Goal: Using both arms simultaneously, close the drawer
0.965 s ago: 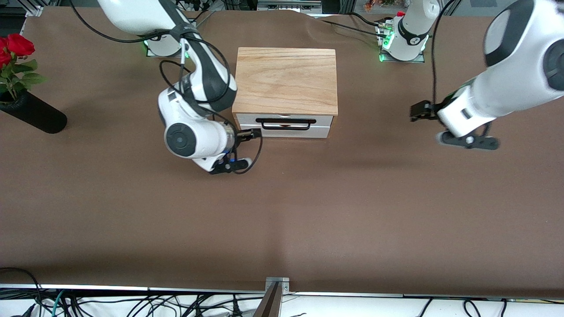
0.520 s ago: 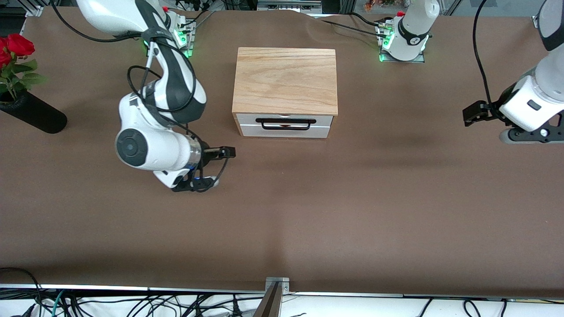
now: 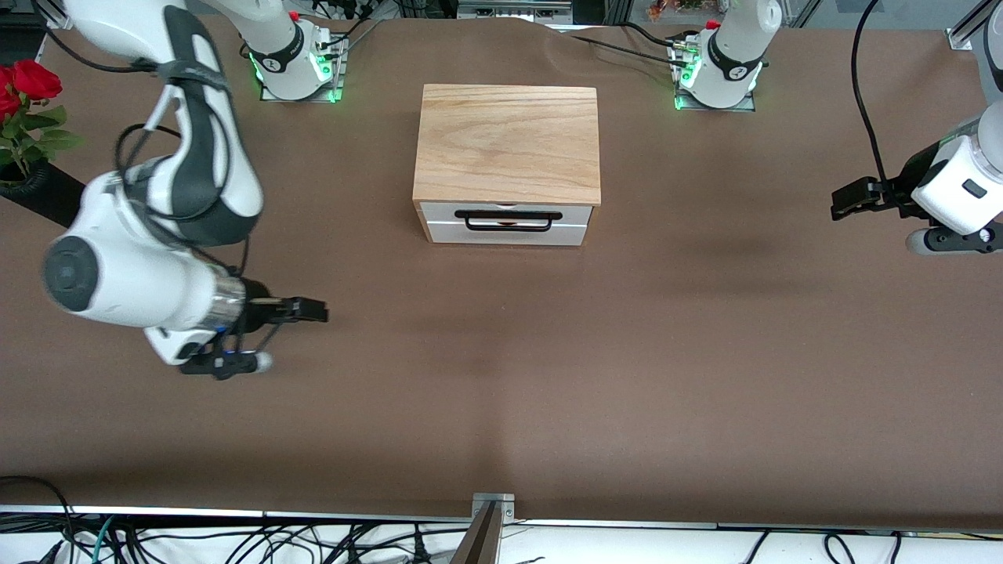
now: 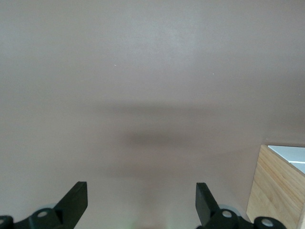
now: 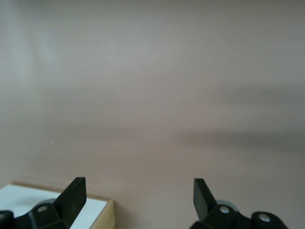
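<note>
A black vase (image 3: pixel 59 205) of red roses (image 3: pixel 23 86) stands at the right arm's end of the brown desk (image 3: pixel 501 376). The right hand (image 3: pixel 302 311) hangs over bare desk, well apart from the wooden box (image 3: pixel 508 141), fingers (image 5: pixel 71 193) spread wide and holding nothing. The drawer (image 3: pixel 506 222) sits pushed in flush, its white front and black bar handle (image 3: pixel 508 220) facing the front camera. The left hand (image 3: pixel 850 196) hovers over the left arm's end of the desk, likewise wide open and empty.
</note>
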Tool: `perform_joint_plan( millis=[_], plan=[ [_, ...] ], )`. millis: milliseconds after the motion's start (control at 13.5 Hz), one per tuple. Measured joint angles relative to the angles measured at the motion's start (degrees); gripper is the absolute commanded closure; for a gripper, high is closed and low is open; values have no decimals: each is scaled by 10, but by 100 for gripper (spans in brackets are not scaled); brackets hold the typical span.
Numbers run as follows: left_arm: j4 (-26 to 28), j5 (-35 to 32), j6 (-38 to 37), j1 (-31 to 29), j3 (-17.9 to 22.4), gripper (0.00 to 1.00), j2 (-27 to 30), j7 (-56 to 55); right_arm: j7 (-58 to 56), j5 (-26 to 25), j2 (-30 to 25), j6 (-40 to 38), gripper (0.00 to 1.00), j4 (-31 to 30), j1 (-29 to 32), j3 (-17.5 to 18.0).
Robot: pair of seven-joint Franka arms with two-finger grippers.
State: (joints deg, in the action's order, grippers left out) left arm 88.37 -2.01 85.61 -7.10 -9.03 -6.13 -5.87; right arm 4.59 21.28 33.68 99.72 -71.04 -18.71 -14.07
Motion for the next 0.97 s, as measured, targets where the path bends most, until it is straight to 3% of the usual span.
perform_joint_plan(
  millis=[74,371,594,965],
  plan=[
    [9,0,3,-1,0,0,6,0,-3,-13,-8,-1,0,1,19,-1],
    [20,0,8,-1,-1,0,14,0,-4,-147,-74,-5,0,-3,45,9],
    [22,0,9,-1,-2,0,14,0,-3,-175,-140,-22,0,-28,89,45],
    [23,0,9,-1,-2,0,14,0,-5,-217,-214,-29,0,-98,119,62]
  ],
)
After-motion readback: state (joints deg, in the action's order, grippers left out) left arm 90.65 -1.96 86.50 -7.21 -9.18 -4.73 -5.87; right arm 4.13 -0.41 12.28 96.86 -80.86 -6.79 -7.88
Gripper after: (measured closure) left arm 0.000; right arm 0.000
